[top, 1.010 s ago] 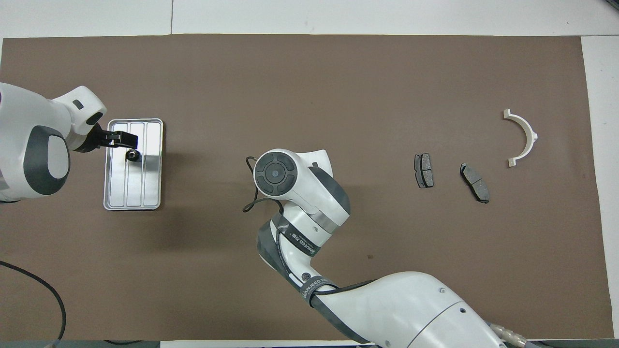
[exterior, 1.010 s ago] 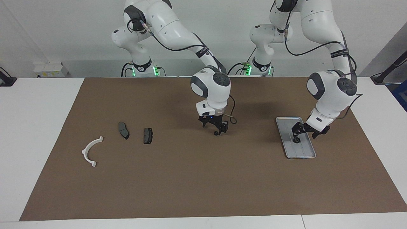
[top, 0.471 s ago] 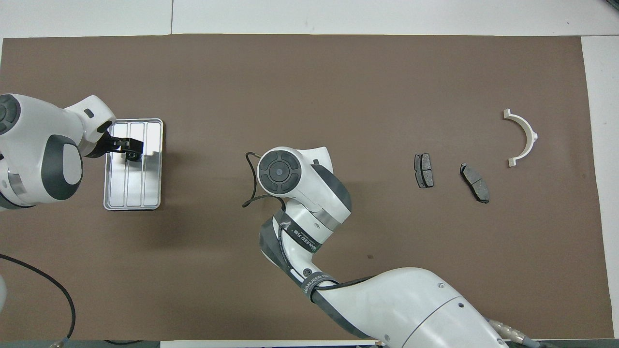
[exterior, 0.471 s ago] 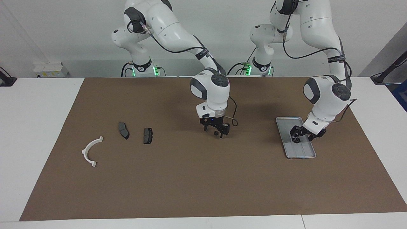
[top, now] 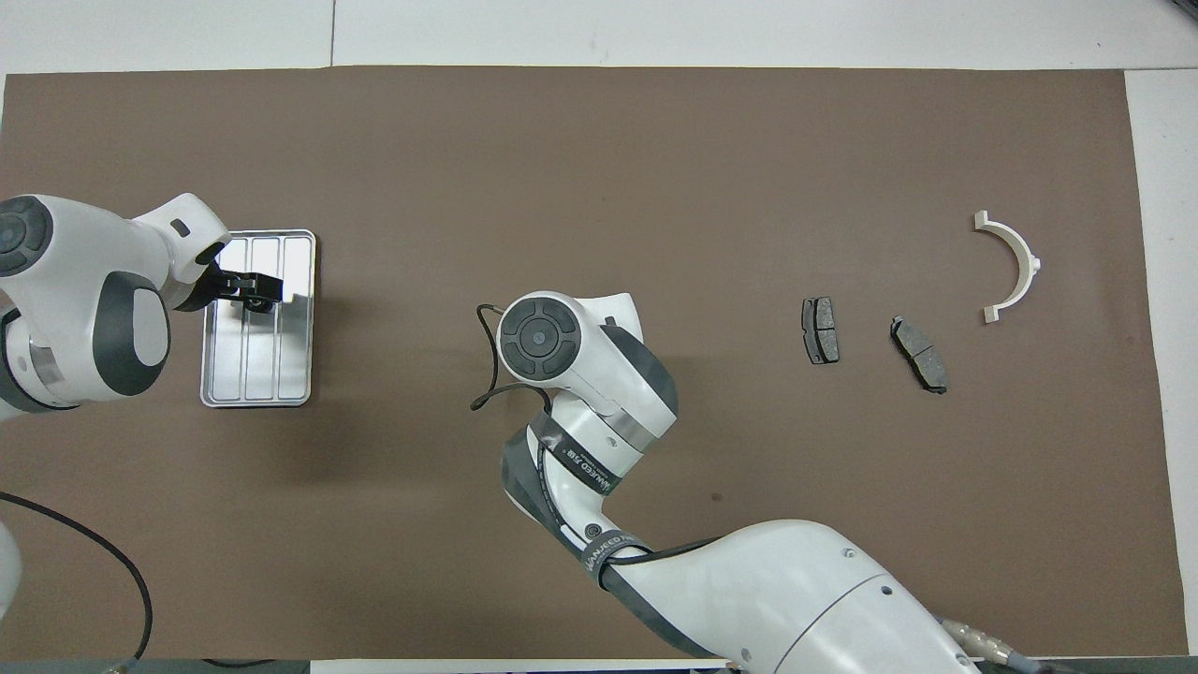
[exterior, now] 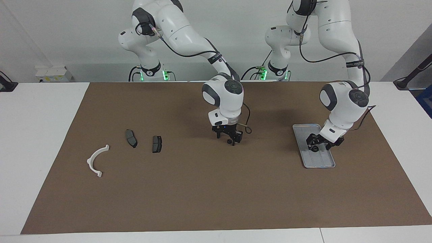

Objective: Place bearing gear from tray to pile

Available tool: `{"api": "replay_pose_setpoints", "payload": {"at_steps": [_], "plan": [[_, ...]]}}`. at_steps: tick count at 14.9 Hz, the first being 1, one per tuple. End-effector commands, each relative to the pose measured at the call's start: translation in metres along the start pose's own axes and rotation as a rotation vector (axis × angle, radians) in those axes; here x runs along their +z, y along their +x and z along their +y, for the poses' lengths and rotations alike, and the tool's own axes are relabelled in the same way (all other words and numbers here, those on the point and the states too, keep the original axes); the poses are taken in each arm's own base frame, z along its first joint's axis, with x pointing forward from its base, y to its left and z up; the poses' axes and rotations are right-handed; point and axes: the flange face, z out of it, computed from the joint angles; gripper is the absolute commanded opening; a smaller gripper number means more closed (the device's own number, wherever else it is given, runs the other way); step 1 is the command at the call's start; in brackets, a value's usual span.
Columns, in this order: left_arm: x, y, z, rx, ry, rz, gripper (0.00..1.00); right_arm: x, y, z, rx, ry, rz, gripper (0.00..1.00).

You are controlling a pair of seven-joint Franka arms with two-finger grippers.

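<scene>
Closing in: left gripper [exterior: 316, 145] low over tray [exterior: 305, 130], jaws straddling bearing gear [exterior: 314, 148]; clamp state unclear. Right gripper [exterior: 230, 137] waits mid-table, jaws unclear.

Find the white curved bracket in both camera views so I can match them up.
Facing view: white curved bracket sits low at that picture's left, on the brown mat.
Overhead view: it sits high at the right.
Shared landmark: the two dark brake pads beside it.

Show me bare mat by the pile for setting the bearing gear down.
Free: the mat between the square brake pad and the right gripper, which hangs mid-mat; also between the white bracket and the other pad. Crowded: the tray, under the left gripper.
</scene>
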Motion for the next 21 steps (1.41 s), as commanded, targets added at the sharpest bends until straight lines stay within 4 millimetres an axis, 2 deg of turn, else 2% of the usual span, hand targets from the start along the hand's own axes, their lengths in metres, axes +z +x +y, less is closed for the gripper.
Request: {"api": "replay_pose_setpoints", "payload": {"at_steps": [1,2,3,5,6,8,9,10,12,13,15,18,19,20,21], "plan": [[0.006,-0.007,0.003,0.011,-0.001,0.026,0.92,0.0,-0.005,0.004,0.013,-0.011,-0.033,0.67],[0.007,-0.007,0.004,0.013,-0.001,0.025,0.91,-0.001,0.001,0.004,0.023,-0.007,-0.037,0.47],[0.008,-0.008,0.004,0.013,-0.002,0.023,0.91,-0.003,0.001,0.003,0.037,0.002,-0.051,0.33],[0.008,-0.008,0.003,0.008,-0.002,0.023,0.81,-0.003,0.002,0.002,0.043,0.014,-0.053,0.04],[0.009,-0.009,0.004,0.007,-0.002,0.023,0.66,-0.004,0.002,0.002,0.043,0.017,-0.052,0.0],[0.009,-0.009,0.003,0.005,-0.001,0.025,0.48,-0.004,0.002,0.002,0.043,0.015,-0.053,0.0],[0.009,-0.009,0.003,0.003,-0.001,0.023,0.29,-0.004,0.003,0.002,0.041,0.009,-0.053,0.0],[0.008,-0.008,0.003,0.001,-0.002,0.023,0.0,-0.009,0.004,0.0,0.034,0.006,-0.047,0.0],[-0.001,-0.001,0.002,0.0,-0.006,0.016,0.0,-0.022,0.014,-0.003,0.018,-0.02,-0.044,0.0],[-0.014,0.007,0.002,0.002,-0.011,0.0,0.0,-0.035,0.024,-0.003,-0.007,-0.041,-0.045,0.0],[-0.053,0.025,-0.003,0.001,-0.025,-0.049,0.0,-0.064,0.066,0.013,-0.078,-0.083,-0.063,0.0],[-0.124,0.045,-0.009,-0.02,-0.054,-0.066,0.0,-0.121,0.146,0.072,-0.259,-0.099,-0.095,0.0],[-0.14,0.048,0.002,-0.062,-0.072,-0.059,0.0,-0.132,0.173,0.094,-0.322,-0.102,-0.106,0.0],[-0.154,0.051,0.025,-0.14,-0.068,-0.047,0.0,-0.139,0.199,0.116,-0.389,-0.1,-0.114,0.0],[-0.162,0.052,0.067,-0.19,-0.063,-0.047,0.0,-0.142,0.223,0.136,-0.45,-0.093,-0.118,0.0]]}}
